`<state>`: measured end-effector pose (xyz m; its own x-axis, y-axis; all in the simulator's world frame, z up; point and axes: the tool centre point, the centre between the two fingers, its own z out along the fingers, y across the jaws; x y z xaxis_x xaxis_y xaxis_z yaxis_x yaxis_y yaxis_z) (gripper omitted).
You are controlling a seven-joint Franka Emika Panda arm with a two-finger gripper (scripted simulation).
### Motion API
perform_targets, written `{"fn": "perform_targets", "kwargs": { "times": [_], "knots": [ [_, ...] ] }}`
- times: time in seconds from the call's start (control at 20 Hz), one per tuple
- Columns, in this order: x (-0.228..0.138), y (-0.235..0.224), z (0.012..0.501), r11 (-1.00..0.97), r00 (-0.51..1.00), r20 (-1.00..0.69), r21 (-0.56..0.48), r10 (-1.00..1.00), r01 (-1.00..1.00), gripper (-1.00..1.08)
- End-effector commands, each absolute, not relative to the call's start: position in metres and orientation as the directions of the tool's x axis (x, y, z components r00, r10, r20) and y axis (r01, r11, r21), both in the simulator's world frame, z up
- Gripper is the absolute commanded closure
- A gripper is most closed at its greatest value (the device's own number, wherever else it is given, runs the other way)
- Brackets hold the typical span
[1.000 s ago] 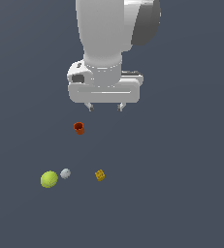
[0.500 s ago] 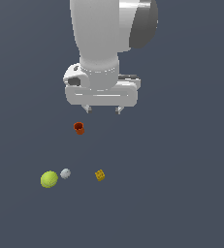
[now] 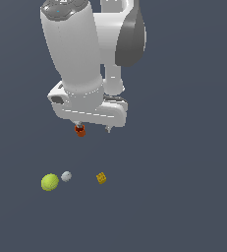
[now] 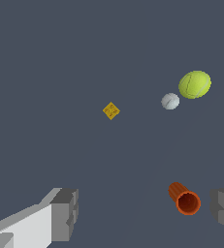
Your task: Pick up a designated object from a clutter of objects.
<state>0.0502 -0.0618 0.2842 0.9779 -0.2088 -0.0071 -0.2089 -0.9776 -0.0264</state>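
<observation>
Gripper (image 3: 93, 127): I see the fingers (image 4: 65, 214) spread wide, grasping nothing.
Tennis ball (image 3: 49, 182): on the floor, just beside the grey ball (image 3: 66, 176), apart from the gripper.
Cube (image 3: 101, 177): exterior view's right of both.
Cup (image 4: 184, 198): standing between my fingers.

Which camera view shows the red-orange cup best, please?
The wrist view shows the cup best: it stands upright, whole, with its open mouth and ribbed wall visible. In the exterior view the cup is small and partly hidden behind the gripper, so its shape cannot be told.
</observation>
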Motion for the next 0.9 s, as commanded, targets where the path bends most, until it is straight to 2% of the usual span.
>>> {"fn": "perform_targets", "kwargs": {
  "times": [0.0,0.45,0.85],
  "knots": [
    [0.064,-0.076,0.273,-0.963,0.964,-0.009,-0.031,-0.267,-0.268,-0.92],
    [0.110,-0.141,0.221,-0.869,0.870,-0.016,-0.035,-0.493,-0.494,-0.92],
    [0.138,-0.201,0.165,-0.748,0.748,-0.015,-0.023,-0.663,-0.664,-0.92]
  ]
}}
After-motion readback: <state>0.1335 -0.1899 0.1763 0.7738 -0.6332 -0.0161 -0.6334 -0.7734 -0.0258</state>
